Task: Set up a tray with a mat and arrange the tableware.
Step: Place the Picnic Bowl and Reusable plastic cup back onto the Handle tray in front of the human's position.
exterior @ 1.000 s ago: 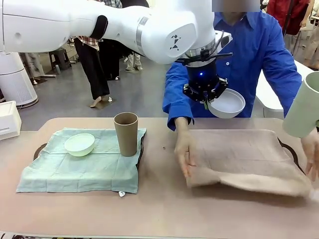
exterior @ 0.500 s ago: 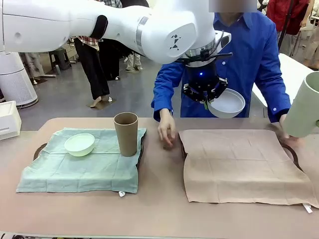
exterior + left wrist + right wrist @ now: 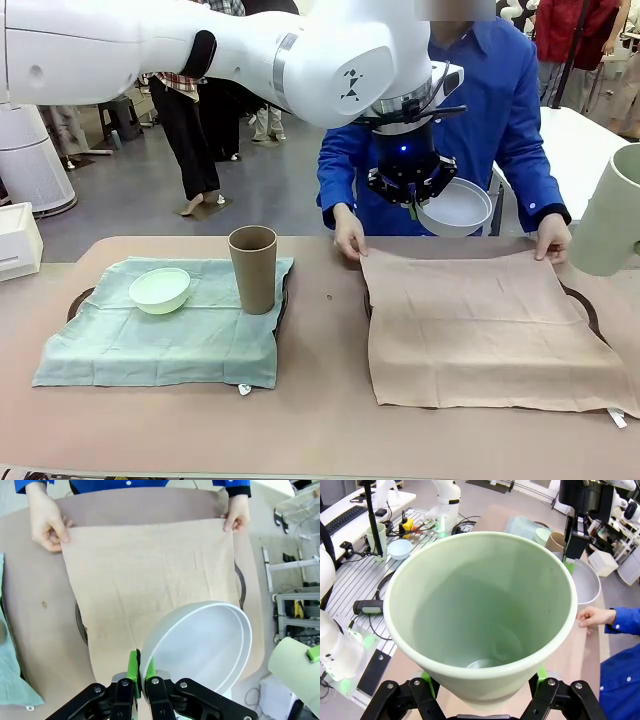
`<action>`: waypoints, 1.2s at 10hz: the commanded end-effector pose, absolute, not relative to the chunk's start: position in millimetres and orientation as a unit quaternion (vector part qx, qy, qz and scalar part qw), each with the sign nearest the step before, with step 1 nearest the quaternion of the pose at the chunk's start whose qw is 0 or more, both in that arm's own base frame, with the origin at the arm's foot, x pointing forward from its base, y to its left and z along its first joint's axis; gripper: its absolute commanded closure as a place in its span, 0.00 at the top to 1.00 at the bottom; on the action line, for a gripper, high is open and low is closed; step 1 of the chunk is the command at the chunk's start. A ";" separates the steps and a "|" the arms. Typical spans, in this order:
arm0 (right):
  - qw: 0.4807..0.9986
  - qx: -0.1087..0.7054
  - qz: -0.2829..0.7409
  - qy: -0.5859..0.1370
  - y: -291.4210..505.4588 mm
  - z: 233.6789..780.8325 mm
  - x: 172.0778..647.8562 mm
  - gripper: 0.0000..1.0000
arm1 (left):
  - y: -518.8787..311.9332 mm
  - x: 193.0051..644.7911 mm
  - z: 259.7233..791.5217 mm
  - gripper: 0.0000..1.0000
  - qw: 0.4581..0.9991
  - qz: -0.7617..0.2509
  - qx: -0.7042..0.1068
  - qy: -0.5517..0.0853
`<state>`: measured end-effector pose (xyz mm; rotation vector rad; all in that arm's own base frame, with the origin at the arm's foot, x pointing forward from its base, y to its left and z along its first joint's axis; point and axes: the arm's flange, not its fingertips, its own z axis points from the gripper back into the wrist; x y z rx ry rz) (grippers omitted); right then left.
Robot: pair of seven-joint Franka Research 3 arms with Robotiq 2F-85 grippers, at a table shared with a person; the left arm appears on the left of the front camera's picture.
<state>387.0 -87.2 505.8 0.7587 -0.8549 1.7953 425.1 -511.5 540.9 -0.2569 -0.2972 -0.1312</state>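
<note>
Person's hands [image 3: 349, 238] moved from 9 and 3 o'clock edges of beige cloth mat [image 3: 480, 330] to its 12 o'clock corners; mat now flat.

We count 3 bowls: mint green bowl [image 3: 160, 290], pale blue-white bowl [image 3: 455, 208] & light blue bowl. 3 tall cups: brown cup [image 3: 253, 268], 2 pale green cups [image 3: 612, 212]. 2 mats: green mat [image 3: 150, 345], tan mat [image 3: 480, 335]. 2 person's hands: [image 3: 349, 238] & [image 3: 552, 238].
</note>
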 end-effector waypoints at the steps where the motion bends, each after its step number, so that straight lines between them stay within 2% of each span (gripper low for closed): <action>1: 0.485 0.312 0.734 -0.359 -84.5 505.9 383.9 0.22 | -510.2 425.8 542.5 0.00 0.979 -0.073 -0.121 -0.148; 9: 0.485 0.312 0.734 -0.359 -84.5 505.9 383.9 0.22 | -510.2 425.8 542.5 0.00 0.979 -0.073 -0.121 -0.148; 10: 0.485 0.312 0.738 -0.351 -87.2 505.8 387.0 0.82 | -511.5 425.1 541.1 0.04 0.979 -0.065 -0.127 -0.147; 12: 0.469 0.330 0.731 -0.370 -81.8 487.1 406.2 0.82 | -507.7 429.9 514.7 0.04 0.979 -0.092 -0.116 -0.143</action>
